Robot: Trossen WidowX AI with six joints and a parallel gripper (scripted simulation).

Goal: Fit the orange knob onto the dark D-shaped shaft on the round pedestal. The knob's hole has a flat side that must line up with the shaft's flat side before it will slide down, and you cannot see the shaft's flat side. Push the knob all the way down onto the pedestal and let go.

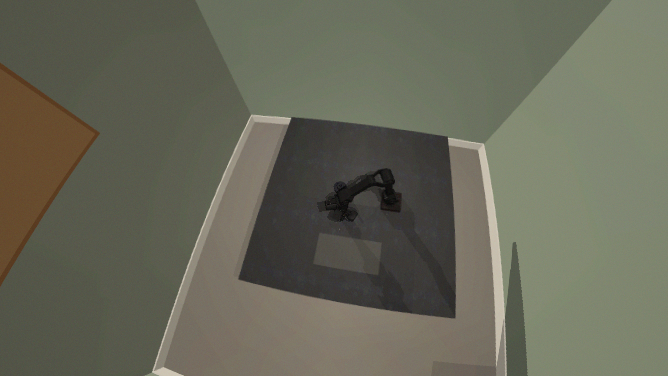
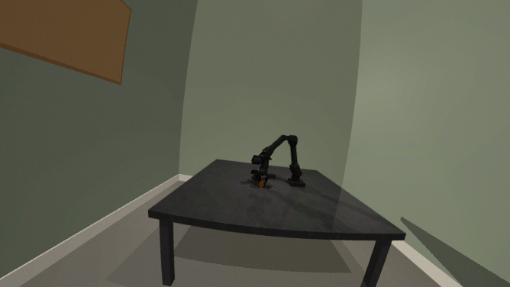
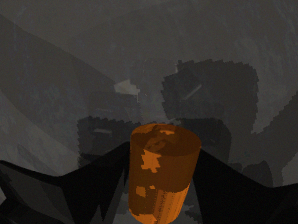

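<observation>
The orange knob (image 2: 262, 183) (image 3: 164, 167) stands upright between the fingers in the wrist view, with its round top and part of the hole in shadow. In the top view the arm hides it. My gripper (image 1: 343, 215) (image 3: 162, 151) is shut on the knob, one dark finger against each side, low at the table. Whether the knob touches the table cannot be told. The round dark pedestal (image 1: 340, 186) (image 2: 271, 175) stands apart from the gripper, on its far side in the exterior view. Its shaft is too small and dark to make out.
The dark table (image 1: 400, 150) (image 2: 229, 214) carries the arm's reddish-brown base (image 1: 391, 206) (image 2: 297, 184), right of the gripper in the top and exterior views. The arm arches from the base to the gripper. Shadows of the arm and fingers fall across the table, and a lighter rectangle shows in the top view.
</observation>
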